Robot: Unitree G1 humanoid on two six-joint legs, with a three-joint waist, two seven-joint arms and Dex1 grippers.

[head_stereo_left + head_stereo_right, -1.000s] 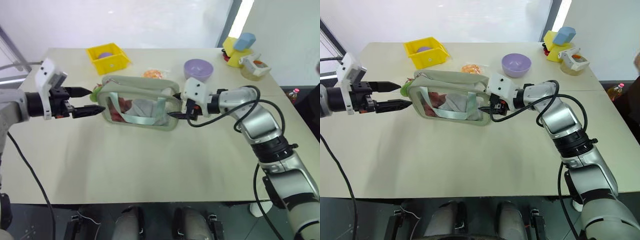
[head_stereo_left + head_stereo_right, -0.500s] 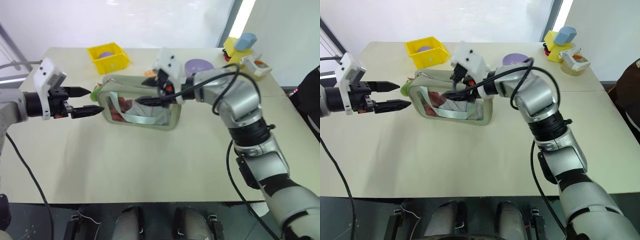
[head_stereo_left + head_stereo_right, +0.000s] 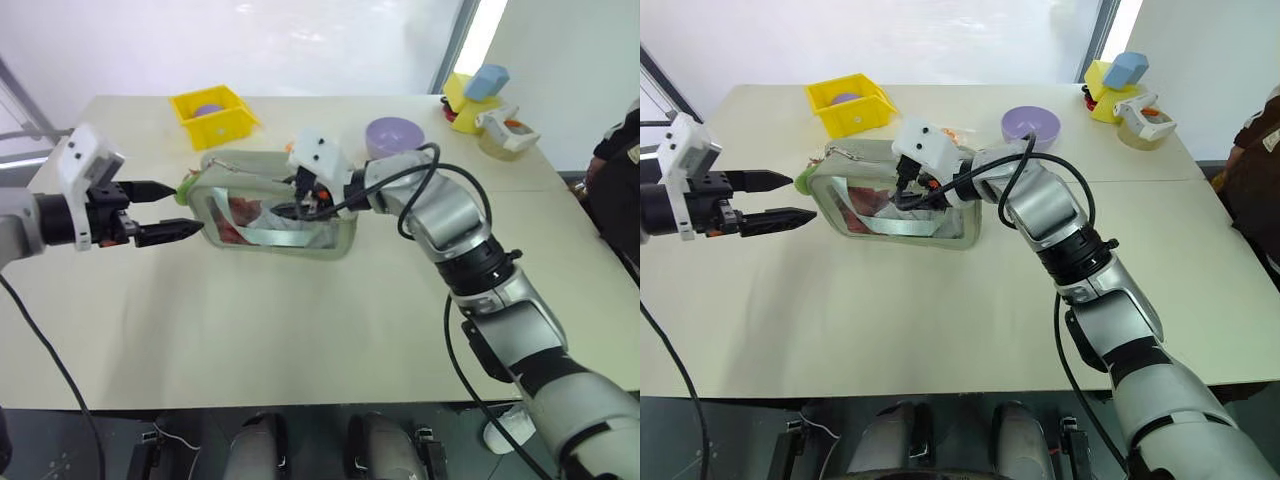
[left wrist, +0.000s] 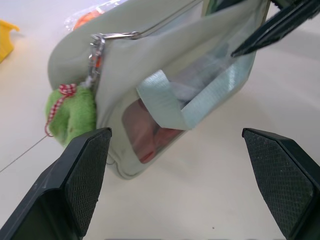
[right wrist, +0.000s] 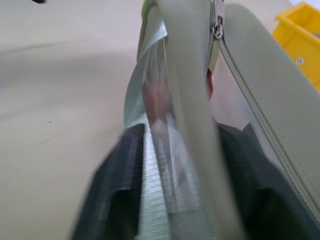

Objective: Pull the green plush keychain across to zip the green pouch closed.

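the green pouch point(image 3: 275, 205) sits upright on the table point(image 3: 300, 320), and the green plush keychain point(image 4: 71, 114) dangles off the zipper pull at its left end. the right gripper point(image 3: 902, 200) is pinched on the pouch's near wall — in its wrist view the fingers sit on either side of the clear panel and the rim. the left gripper point(image 3: 165, 211) hovers just beside the keychain with its fingers spread wide, holding nothing

what could go wrong imo: the pouch is soft, so if the right's pinch on that thin wall slips, the whole thing will probably drag along instead of the zipper running. the plush is small and squishy too, so the left could close on fuzz or the ring and lose it mid-pull. the strap point(image 4: 170, 102) hanging off the side could also snag a finger

surface is a plain cream tabletop, smooth looking. further back there's a yellow bin point(image 3: 215, 113), a purple bowl point(image 3: 397, 137) and an orange-filled packet point(image 4: 90, 13) — well clear of the pull. bright window behind, and a person's sleeve at the far right edge
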